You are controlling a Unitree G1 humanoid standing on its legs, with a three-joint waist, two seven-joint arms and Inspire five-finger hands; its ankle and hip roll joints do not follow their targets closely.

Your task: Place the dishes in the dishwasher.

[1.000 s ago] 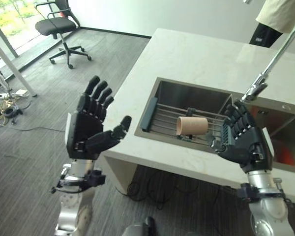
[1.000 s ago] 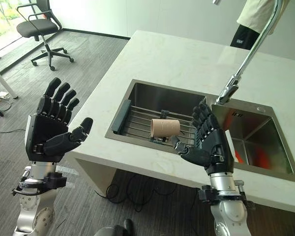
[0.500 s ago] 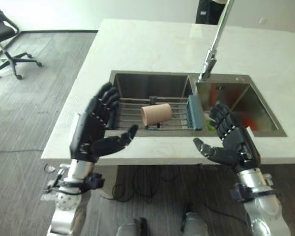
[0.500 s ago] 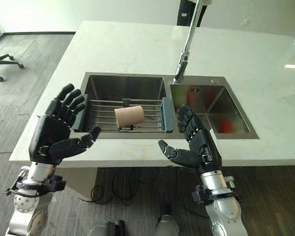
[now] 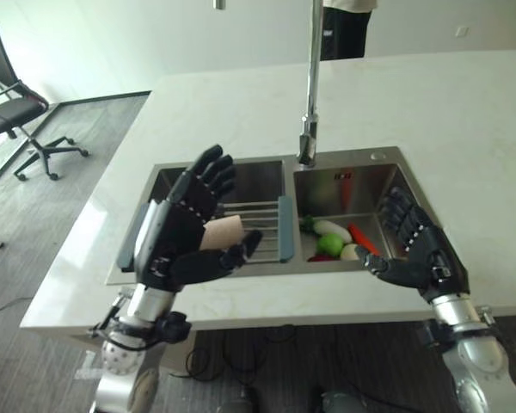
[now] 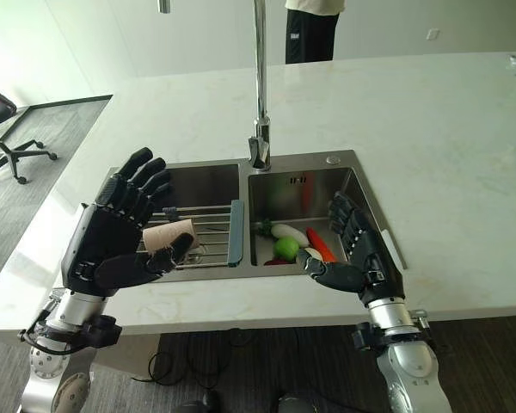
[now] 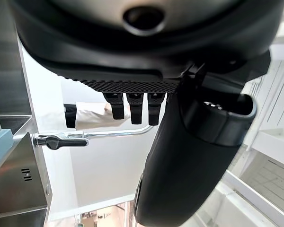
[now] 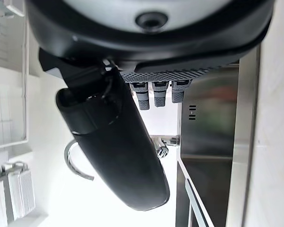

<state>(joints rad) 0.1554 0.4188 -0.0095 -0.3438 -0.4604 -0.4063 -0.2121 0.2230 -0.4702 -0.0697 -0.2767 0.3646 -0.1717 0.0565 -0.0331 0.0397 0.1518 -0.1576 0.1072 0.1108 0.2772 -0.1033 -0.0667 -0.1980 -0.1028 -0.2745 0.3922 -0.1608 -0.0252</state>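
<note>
Holding both hands open and empty, left hand (image 5: 182, 241) and right hand (image 5: 417, 252), I think the paper cup (image 6: 170, 234) is light and squashy; grip its sides softly.

Each robot hand, left (image 5: 176, 245) and right (image 5: 417, 254), is black with jointed segments, mounted on a silver-grey forearm.
</note>
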